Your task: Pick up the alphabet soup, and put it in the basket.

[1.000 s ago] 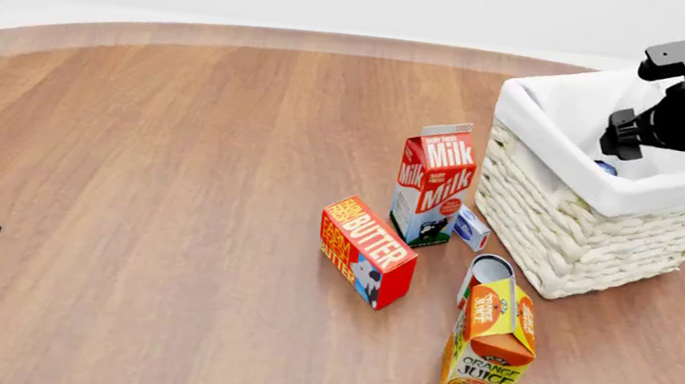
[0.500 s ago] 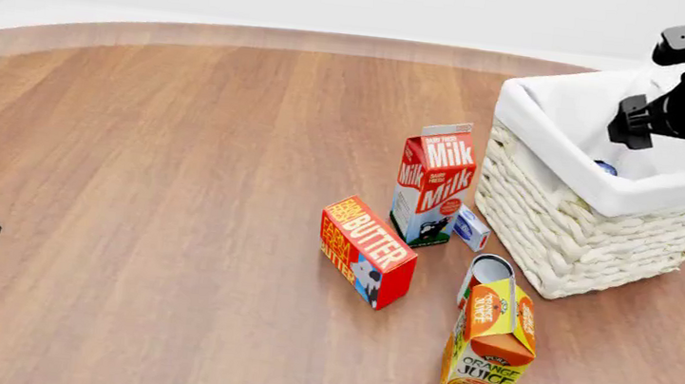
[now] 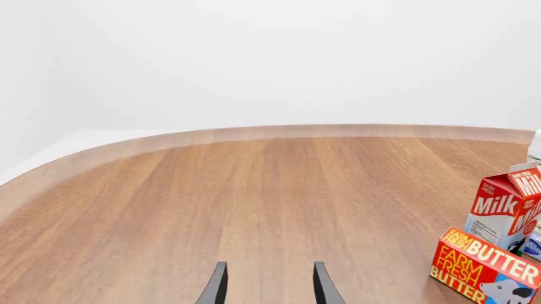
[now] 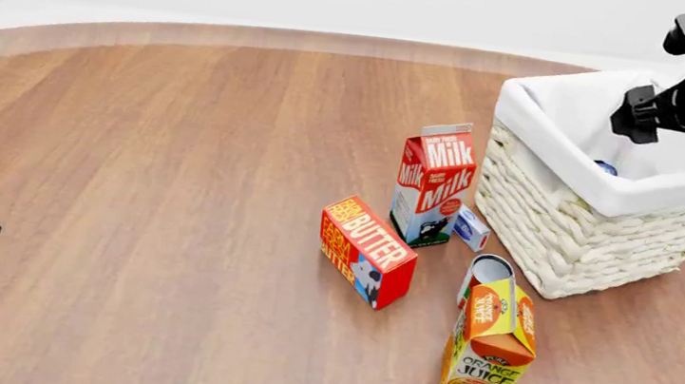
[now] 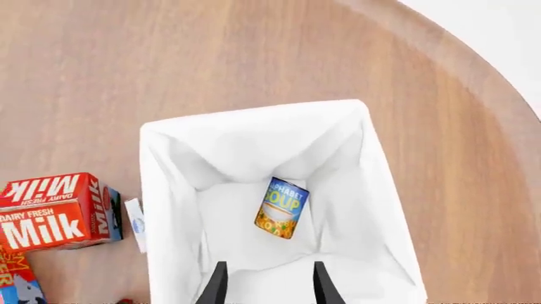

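The alphabet soup (image 5: 282, 208), a can with a blue and yellow label, lies on its side on the white lining at the bottom of the basket (image 5: 161, 190). In the front view only a blue sliver of the alphabet soup (image 4: 605, 167) shows over the basket's rim (image 4: 648, 191). My right gripper (image 5: 268, 285) hangs open and empty above the basket, clear of the can. Far off at the table's near left, my left gripper (image 3: 268, 288) is open over bare wood with nothing between its fingers.
Left of the basket stand a milk carton (image 4: 435, 185) and a small blue-white box (image 4: 471, 229). A butter box (image 4: 366, 252), an orange juice carton (image 4: 490, 346) and a silver-lidded can (image 4: 485, 267) sit in front of it.
My right arm has risen up and to the right, away from the basket's inside. The can stays in the basket. The left arm has not moved.
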`<control>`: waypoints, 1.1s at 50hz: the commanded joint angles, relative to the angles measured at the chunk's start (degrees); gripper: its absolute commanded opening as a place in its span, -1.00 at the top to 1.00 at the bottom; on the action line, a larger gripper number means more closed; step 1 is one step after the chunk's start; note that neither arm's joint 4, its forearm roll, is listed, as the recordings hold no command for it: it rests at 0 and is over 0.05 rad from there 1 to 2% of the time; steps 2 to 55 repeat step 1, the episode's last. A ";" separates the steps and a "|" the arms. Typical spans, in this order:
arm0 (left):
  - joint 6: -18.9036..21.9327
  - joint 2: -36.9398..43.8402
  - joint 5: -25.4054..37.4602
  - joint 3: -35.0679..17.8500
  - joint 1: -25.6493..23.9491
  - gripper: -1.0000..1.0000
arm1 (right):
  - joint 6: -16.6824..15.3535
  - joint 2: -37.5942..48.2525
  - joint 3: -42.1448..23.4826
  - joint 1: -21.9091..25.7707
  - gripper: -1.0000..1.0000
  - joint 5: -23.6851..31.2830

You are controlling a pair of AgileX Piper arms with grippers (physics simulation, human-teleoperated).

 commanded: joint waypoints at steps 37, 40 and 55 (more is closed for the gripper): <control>0.00 0.00 0.00 0.00 0.00 -1.00 | 1.40 -3.19 2.12 0.85 -1.00 -0.68; 0.00 0.00 0.00 0.00 0.00 -1.00 | 1.40 -3.19 2.12 0.85 -1.00 -0.68; 0.00 0.00 0.00 0.00 0.00 -1.00 | 1.40 -3.19 2.12 0.85 -1.00 -0.68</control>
